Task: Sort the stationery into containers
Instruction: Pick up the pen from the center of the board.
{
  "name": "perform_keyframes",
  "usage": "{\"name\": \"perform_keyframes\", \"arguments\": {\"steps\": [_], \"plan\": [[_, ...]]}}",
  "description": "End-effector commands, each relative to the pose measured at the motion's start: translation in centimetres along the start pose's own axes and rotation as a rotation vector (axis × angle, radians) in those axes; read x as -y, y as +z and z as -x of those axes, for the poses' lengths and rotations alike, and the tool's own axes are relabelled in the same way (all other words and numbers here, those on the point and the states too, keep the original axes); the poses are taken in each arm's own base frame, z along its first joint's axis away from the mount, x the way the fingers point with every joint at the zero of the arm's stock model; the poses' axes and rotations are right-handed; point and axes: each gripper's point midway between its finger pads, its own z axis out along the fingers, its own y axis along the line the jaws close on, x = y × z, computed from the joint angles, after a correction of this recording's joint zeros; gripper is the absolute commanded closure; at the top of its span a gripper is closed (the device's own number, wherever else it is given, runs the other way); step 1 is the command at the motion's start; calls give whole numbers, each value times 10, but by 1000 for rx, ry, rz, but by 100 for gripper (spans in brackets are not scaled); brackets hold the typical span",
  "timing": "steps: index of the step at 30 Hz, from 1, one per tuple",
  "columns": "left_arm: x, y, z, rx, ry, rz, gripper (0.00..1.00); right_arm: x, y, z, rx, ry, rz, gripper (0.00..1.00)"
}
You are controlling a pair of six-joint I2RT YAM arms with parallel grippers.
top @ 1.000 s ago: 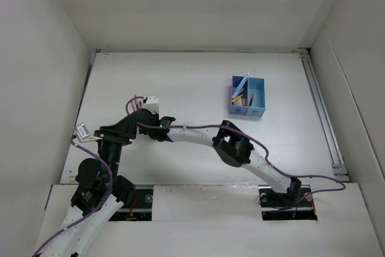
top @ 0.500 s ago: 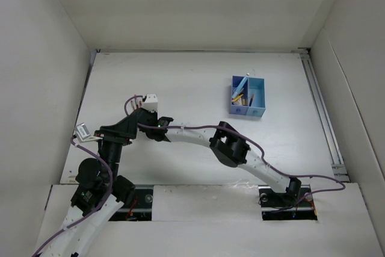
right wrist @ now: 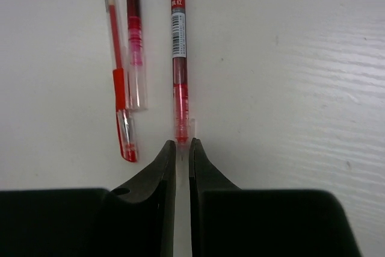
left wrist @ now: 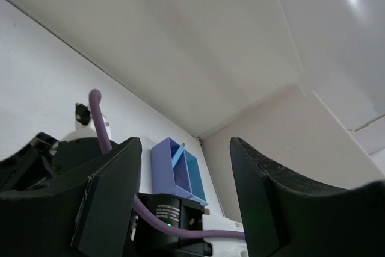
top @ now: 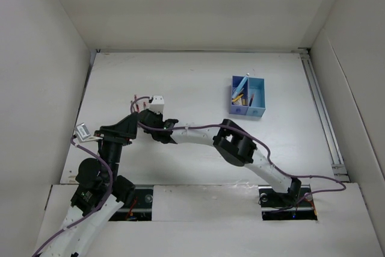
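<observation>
On the white table [right wrist: 289, 58], left of centre, three red pens lay roughly parallel; the right-hand pen [right wrist: 178, 58] had its long axis running straight away from the right gripper [right wrist: 179, 148], red end cap far, writing tip near; the fingers were clenched on that tip; the two other pens [right wrist: 135, 46] lay just beside it, not touching it. The left gripper [left wrist: 185, 148] stood released, holding nothing; the blue box [top: 257, 112] sat well apart to the right, a light blue pen [top: 240, 83] leaning inside; white walls [top: 180, 4] enclosed the table.
</observation>
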Motion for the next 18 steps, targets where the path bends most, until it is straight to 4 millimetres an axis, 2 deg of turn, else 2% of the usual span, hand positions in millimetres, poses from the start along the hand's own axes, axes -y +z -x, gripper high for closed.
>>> {"name": "perform_keyframes", "arguments": {"steps": [1,2,3,7,9,10,11,15,16,17,18], "plan": [[38,-39,56,157,-128,-195,43,46,-15,-20,-63,-53,-105,100],[36,-37,53,152,-124,-189,43,54,-14,-28,-73,-63,-116,100],[35,-37,53,152,-124,-189,43,45,-27,-17,-59,-51,-90,100],[34,-36,51,151,-124,-188,41,49,-50,7,-18,-10,-80,100],[31,-33,46,144,-118,-179,41,54,-58,11,-6,-5,-81,100],[33,-33,48,149,-122,-186,40,49,-66,23,10,12,-62,100],[32,-32,47,153,-115,-188,40,49,-70,27,13,16,-58,100],[32,-25,37,122,-90,-186,39,60,-90,50,71,29,-83,100],[35,-24,35,112,-89,-197,39,69,-93,47,69,29,-99,100],[33,-22,33,106,-72,-188,39,68,-105,58,82,59,-84,100],[35,-19,25,77,-61,-194,39,77,-107,65,88,76,-96,100]]}}
